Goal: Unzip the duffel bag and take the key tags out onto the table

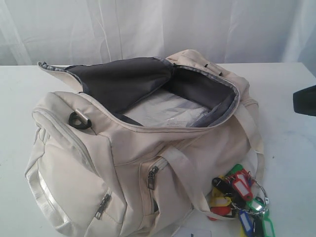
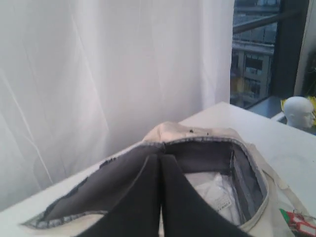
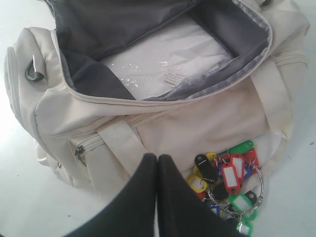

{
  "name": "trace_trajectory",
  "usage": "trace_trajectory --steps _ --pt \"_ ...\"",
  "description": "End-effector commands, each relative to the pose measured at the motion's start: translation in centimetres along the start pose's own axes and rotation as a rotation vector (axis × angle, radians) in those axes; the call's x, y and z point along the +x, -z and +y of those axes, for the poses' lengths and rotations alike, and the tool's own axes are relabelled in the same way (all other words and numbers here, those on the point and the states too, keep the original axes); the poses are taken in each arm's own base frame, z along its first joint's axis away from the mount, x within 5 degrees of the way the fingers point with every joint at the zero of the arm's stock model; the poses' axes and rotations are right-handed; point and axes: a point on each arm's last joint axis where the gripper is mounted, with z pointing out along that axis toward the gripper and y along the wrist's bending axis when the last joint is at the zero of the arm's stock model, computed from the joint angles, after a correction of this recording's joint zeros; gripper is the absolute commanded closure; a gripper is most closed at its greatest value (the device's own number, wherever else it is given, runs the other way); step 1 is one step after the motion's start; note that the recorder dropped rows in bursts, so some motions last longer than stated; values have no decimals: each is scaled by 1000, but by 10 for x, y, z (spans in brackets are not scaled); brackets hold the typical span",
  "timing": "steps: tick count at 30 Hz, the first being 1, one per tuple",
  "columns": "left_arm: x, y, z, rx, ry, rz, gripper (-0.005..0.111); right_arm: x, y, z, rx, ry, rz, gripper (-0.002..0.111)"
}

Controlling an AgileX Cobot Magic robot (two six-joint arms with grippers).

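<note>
The large cream-beige fabric duffel bag (image 1: 148,148) lies unzipped. The bunch of coloured plastic key tags (image 1: 237,195) is set on the white table (image 1: 286,148), against the bag's front. The left gripper (image 2: 161,160) and right gripper (image 3: 157,160) are pressed together, empty. The task appears finished, so only withdrawal seems called for.

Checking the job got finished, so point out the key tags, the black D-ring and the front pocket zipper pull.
key tags (image 3: 230,177), right wrist view, on a red tag.
black D-ring (image 1: 72,117), exterior view, on its curved edge.
front pocket zipper pull (image 1: 152,178), exterior view, on the metal tab.
</note>
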Motion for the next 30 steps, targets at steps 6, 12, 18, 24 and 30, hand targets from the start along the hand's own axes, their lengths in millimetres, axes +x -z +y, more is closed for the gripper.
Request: trace_trajectory --steps 6,12,18,24,30 --pt "-19 61 -40 -12 -141 -218 107 -2 3 0 3 12 -23 108" --pt "-21 72 -48 -12 -170 -257 107 -2 3 0 3 12 -23 108" --pt "-21 72 -48 -11 -169 -258 107 -2 3 0 3 12 -23 108" --pt "-21 72 -48 -11 -169 -258 107 -2 3 0 3 12 -23 108" --pt "-21 72 -48 -11 -169 -258 107 -2 3 0 3 12 -23 108"
